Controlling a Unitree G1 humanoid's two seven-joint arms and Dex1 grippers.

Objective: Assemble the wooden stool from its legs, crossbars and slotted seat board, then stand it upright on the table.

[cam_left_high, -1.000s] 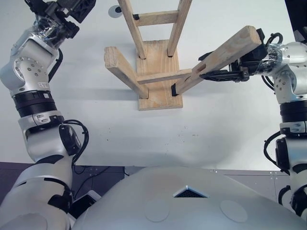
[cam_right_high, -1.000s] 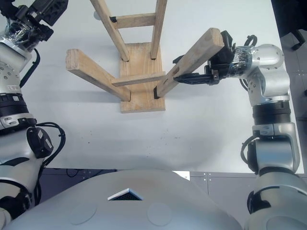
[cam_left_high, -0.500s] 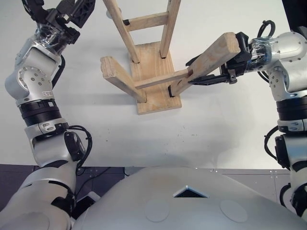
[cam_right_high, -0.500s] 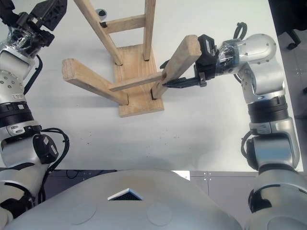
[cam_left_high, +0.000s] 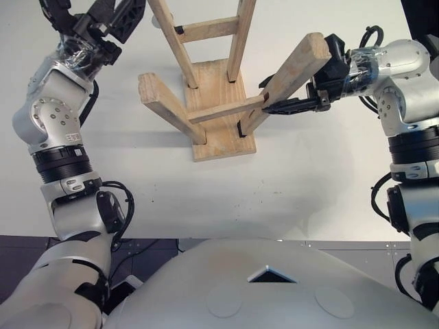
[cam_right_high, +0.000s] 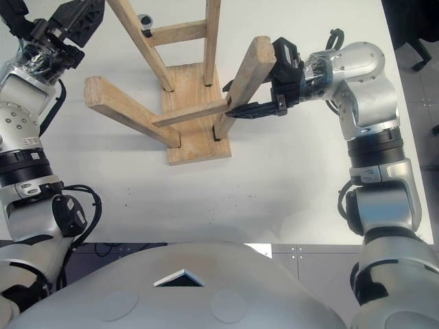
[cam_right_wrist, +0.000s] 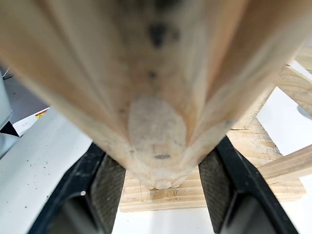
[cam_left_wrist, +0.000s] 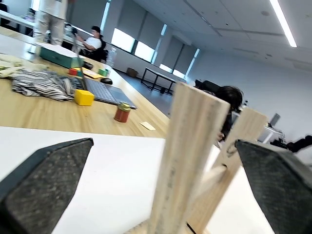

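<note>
Inverted stool (cam_left_high: 218, 103), well back from the table's near edge: the seat board (cam_left_high: 223, 144) lies flat on the white table (cam_left_high: 309, 192), and four legs point upward, joined by crossbars (cam_left_high: 221, 110). I judge the stool to be rigid, fairly light solid wood, dry rather than slippery. Its slotted joints are the parts most likely to work loose if a leg is levered sideways. My right gripper (cam_right_wrist: 161, 187) is clenched across the near right leg (cam_left_high: 293, 72) on its lower half, pads (cam_right_wrist: 108, 187) pressing opposite faces. This seems a sound place to hold, since a grip near the free end would strain the joint more. My left gripper (cam_left_high: 115, 15) is spread wide and carries nothing, near the far left leg (cam_left_high: 170, 34) but apart from it. Bare table runs toward the near and right edges, which I judge gives room enough to turn the stool over.
</note>
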